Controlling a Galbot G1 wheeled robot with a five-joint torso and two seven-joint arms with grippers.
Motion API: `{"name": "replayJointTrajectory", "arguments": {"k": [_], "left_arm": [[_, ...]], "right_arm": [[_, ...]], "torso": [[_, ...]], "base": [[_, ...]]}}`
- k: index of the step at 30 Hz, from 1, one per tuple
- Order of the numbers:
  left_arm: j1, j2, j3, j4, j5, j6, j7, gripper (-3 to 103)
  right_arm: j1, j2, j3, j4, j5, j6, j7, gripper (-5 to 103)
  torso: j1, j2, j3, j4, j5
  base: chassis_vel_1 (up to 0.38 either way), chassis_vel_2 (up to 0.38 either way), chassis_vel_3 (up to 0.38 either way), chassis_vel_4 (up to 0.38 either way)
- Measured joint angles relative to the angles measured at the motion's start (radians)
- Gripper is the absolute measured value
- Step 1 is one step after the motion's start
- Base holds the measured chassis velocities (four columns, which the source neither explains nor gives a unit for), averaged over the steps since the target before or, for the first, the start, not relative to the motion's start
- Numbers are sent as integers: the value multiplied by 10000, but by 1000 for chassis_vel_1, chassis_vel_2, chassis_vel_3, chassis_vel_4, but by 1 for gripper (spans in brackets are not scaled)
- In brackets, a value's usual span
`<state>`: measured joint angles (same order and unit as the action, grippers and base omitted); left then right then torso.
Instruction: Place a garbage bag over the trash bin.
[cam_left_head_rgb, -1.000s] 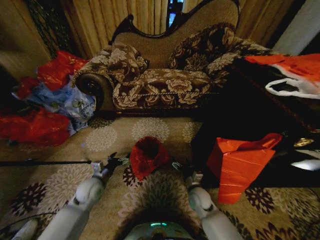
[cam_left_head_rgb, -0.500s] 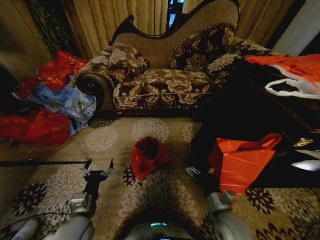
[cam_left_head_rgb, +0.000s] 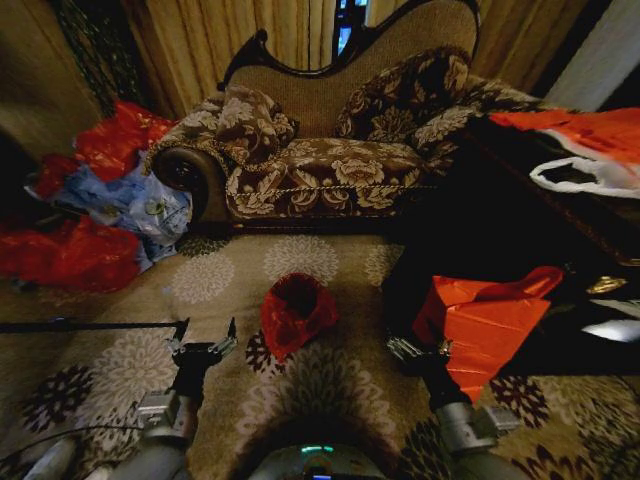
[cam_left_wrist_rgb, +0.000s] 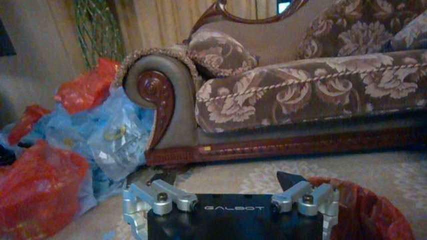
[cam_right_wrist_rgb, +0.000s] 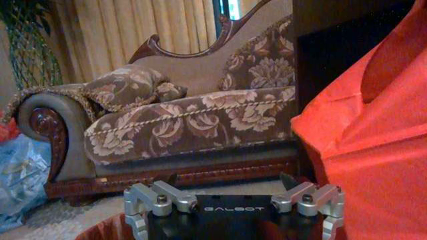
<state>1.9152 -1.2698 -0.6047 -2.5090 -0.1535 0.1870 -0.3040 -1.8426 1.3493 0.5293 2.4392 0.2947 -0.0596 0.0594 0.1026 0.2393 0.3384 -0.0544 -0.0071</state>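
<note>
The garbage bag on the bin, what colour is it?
Shiny red garbage bag, best seen in the head view.

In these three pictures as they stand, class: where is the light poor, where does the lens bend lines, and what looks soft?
Head view: dim and warm, the dark cabinet nearly black, the edges bowed by a wide lens. Left wrist view: the sofa is soft, the left gripper sharper. Right wrist view: curtains glow; the orange-red bag is bright.
</note>
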Motion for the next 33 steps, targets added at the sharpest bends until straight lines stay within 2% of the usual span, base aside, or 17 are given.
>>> {"name": "replayJointTrajectory", "arguments": {"k": [8, 13, 33], "left_arm": [[-274, 179, 293, 38, -152, -229, 121, 100], [-360, 245, 481, 59, 100, -383, 187, 100], [-302, 244, 497, 84, 238, -316, 227, 100]], "right_arm": [[-124, 204, 432, 78, 82, -35, -32, 100], [-133, 363, 561, 253, 187, -27, -45, 100], [-58, 258, 641, 367, 239, -138, 64, 100]], "torso": [[0, 0, 0, -1, 0], [1, -1, 0, -1, 0], [0, -1, 0, -1, 0]], "base": [[0, 0, 0, 0], [0, 0, 0, 0], [0, 0, 0, 0]]}}
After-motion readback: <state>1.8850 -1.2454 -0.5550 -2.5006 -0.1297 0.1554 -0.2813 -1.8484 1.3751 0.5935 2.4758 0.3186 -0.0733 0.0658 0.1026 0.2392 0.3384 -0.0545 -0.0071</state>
